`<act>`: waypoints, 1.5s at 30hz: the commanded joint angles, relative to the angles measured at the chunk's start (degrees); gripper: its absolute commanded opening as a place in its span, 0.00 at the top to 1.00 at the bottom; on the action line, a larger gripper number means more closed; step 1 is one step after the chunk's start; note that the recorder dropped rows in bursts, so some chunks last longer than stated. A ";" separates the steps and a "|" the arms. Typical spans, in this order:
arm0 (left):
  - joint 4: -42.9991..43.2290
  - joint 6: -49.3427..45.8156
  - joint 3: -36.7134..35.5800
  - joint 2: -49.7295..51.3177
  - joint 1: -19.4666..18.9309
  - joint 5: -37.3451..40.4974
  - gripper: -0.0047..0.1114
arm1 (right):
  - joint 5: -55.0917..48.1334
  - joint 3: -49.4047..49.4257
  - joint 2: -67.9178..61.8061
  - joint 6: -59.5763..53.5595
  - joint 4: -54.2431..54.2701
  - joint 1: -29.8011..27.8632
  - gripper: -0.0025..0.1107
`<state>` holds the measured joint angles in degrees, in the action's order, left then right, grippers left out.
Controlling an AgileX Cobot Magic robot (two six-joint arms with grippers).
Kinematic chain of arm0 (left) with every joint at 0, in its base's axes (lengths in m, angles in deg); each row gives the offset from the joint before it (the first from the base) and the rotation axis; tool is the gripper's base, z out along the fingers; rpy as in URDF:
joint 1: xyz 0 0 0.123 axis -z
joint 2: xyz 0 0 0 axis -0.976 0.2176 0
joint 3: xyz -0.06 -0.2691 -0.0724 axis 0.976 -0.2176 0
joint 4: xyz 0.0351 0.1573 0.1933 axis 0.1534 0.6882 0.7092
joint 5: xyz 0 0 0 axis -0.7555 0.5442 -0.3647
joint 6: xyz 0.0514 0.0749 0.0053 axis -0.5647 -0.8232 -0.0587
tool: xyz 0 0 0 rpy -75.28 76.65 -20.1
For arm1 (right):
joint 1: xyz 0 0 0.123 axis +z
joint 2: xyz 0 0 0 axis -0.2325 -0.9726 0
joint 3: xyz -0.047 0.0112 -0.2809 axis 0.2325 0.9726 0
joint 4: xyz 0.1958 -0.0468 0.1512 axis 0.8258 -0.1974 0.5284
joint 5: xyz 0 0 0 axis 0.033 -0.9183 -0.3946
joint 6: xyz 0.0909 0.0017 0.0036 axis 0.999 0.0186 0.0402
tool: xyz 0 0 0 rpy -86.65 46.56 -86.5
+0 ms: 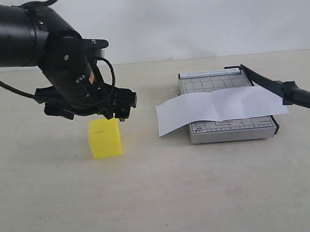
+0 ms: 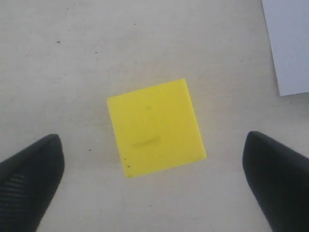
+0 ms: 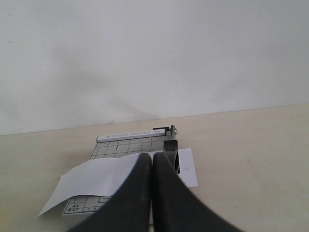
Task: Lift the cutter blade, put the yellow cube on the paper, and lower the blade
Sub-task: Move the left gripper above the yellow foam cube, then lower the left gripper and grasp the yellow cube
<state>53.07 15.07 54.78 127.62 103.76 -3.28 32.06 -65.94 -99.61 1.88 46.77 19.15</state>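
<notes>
The yellow cube [image 1: 105, 138] rests on the table left of the trimmer. My left gripper [image 1: 114, 112] hovers just above it, open; in the left wrist view the cube [image 2: 155, 126] lies between the two black fingertips [image 2: 34, 176], untouched. The white paper [image 1: 217, 108] lies across the grey trimmer base [image 1: 232, 129], overhanging its left side. The black cutter blade [image 1: 279, 89] slants out from its hinge at the base's far right corner, handle end lifted past the right edge. My right gripper [image 3: 152, 158] is shut and empty, its fingers hiding most of the blade [image 3: 172, 153].
Bare beige tabletop [image 1: 165, 199] spreads in front of the cube and the trimmer. A plain white wall [image 1: 191, 19] stands behind. A corner of the paper [image 2: 289, 48] shows in the left wrist view.
</notes>
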 commanded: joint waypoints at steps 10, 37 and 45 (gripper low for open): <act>-0.01 2.10 0.39 5.30 0.01 -3.36 0.15 | 0.53 0.14 0.35 -0.33 -0.09 0.18 0.98; 1.72 3.03 0.52 8.18 -0.81 -5.65 0.15 | 0.53 0.14 0.35 -0.16 -0.09 0.18 0.98; 1.85 3.03 0.52 8.46 -1.13 -5.65 0.15 | 0.53 0.14 0.35 -0.16 -0.09 0.18 0.98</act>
<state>54.67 17.41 54.90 135.70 102.75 -8.50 32.59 -65.94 -99.61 1.88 46.77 19.15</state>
